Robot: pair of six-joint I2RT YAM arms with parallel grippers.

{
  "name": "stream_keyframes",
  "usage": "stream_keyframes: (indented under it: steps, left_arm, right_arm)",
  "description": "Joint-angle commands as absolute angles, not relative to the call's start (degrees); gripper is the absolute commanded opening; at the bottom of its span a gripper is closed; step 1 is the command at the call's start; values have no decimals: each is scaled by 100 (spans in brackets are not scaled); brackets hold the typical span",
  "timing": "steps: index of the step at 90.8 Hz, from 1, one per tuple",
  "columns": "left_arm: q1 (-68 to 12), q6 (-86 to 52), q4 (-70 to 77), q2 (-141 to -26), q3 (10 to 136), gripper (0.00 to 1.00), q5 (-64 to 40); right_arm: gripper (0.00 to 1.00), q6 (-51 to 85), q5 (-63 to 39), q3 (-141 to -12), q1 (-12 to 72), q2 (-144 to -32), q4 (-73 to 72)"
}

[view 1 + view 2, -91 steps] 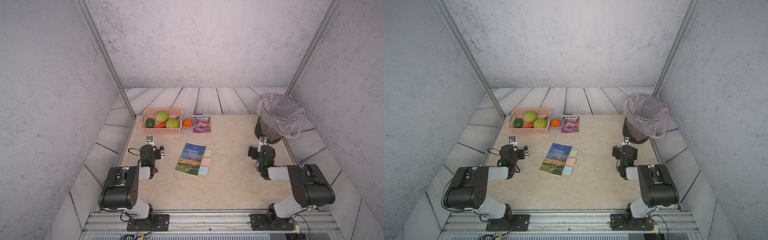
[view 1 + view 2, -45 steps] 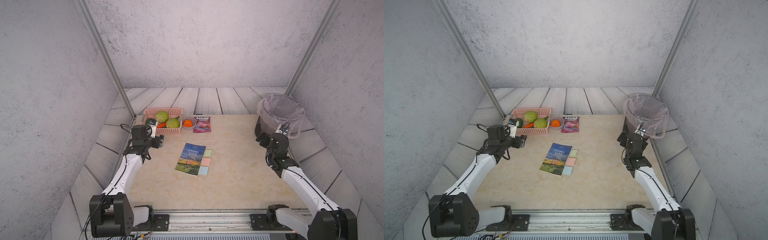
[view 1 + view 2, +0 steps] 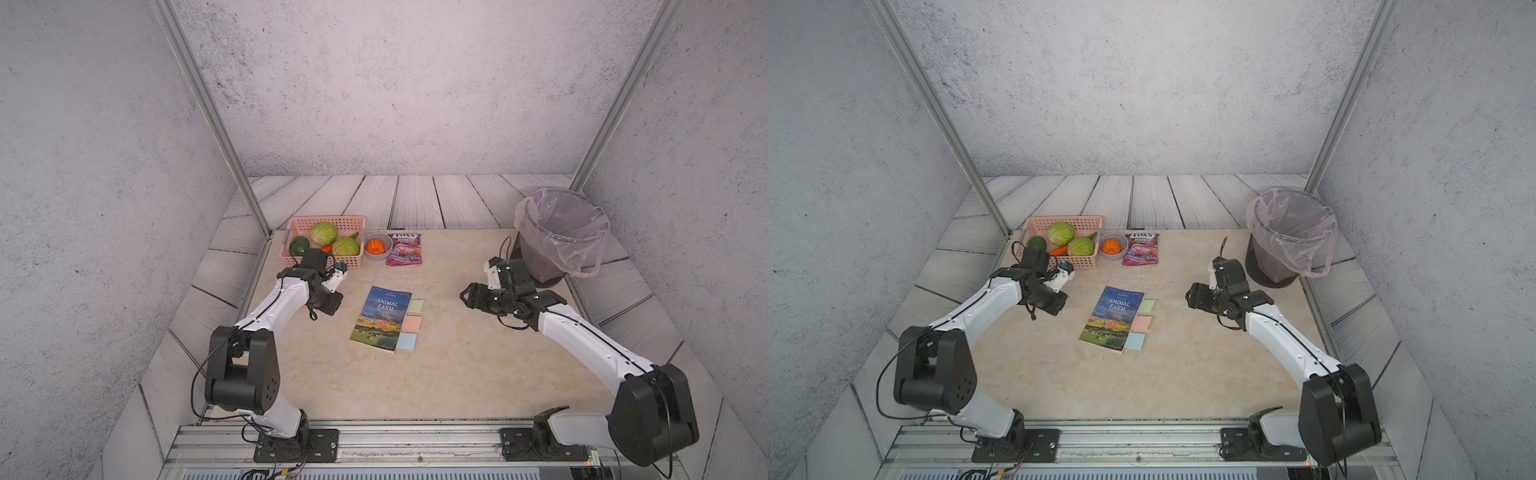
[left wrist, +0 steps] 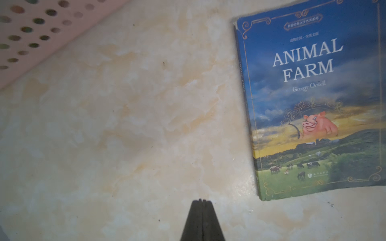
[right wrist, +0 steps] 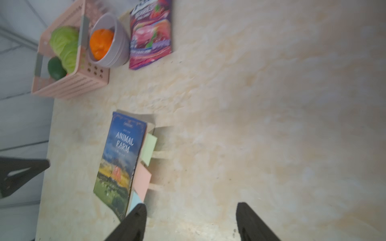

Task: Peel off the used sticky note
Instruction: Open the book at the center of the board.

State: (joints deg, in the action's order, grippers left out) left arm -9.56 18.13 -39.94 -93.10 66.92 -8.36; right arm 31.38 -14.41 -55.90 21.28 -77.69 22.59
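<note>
Sticky notes in a row, green note (image 3: 415, 307), pink note (image 3: 412, 323) and blue note (image 3: 406, 341), jut flat from the book (image 3: 381, 318) toward the robot's right, mid-table (image 3: 457, 374); any writing is unreadable. The left gripper (image 4: 200, 203) has its fingers pressed together, empty. The right gripper (image 5: 191, 205) has its fingers apart, holding nothing.

Book (image 4: 313, 100) cover: "ANIMAL FARM" in big white caps, with "George Orwell" smaller underneath. Both are sharp in the left wrist view. The spine repeats the title in tiny caps, barely legible. Chinese lines at the top of the cover are too soft to read, and so is the small publisher mark near the lower edge. The title is also readable in both top views. Candy bag (image 3: 404, 248): brand "FOX'S", with "BERRIES" below it. The right wrist view shows only a blurred "BERRIES".
</note>
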Motion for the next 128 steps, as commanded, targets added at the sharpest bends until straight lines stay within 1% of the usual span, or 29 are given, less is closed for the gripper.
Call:
stream_keyframes:
  steps: [1, 18, 23, 26, 31, 45, 49, 63, 83, 94, 106, 128]
  left_arm:
    - [-1150, 1722, -4232, -9757, 7000, 0, -690]
    - [-1388, 1494, -4154, -10494, 7500, 0, -581]
    - [-1431, 1444, -4168, -10702, 7642, 0, -568]
    - [-1457, 1423, -4180, -10829, 7707, 0, -605]
    - [-1498, 1388, -4203, -10985, 7785, 0, -673]
    - [-1613, 1272, -4192, -11186, 7754, 0, -859]
    - [-1625, 1248, -4176, -11213, 7711, 0, -901]
    - [-1648, 1200, -4216, -11304, 7601, 0, -1208]
    - [-1695, 1187, -4175, -11243, 7353, 0, -1613]
    - [-1759, 1223, -4150, -11207, 7208, 0, -1775]
    - [-1814, 1316, -4105, -11079, 7042, 0, -1910]
    - [-2035, 1479, -4270, -11085, 6960, 0, -2036]
  right_arm:
    - [65, 2862, -2028, -6022, 2467, -8096, 2675]
    - [53, 2744, -2224, -6297, 2635, -8668, 2562]
    - [52, 2684, -2269, -6514, 2682, -8914, 2633]
    - [51, 2637, -2275, -6760, 2703, -9151, 2719]
    - [46, 2549, -2324, -7163, 2759, -9479, 2921]
    - [41, 2366, -2380, -8295, 2858, -10495, 3360]
    - [35, 2336, -2420, -8646, 2863, -10822, 3470]
    - [23, 2336, -2461, -9690, 2892, -11873, 3720]
    - [21, 2433, -2372, -10770, 2917, -13009, 3797]
    - [20, 2458, -2415, -11173, 2918, -13423, 3816]
    - [21, 2431, -2460, -11351, 2929, -13711, 3832]
    - [21, 2299, -2601, -11153, 2983, -13767, 3842]
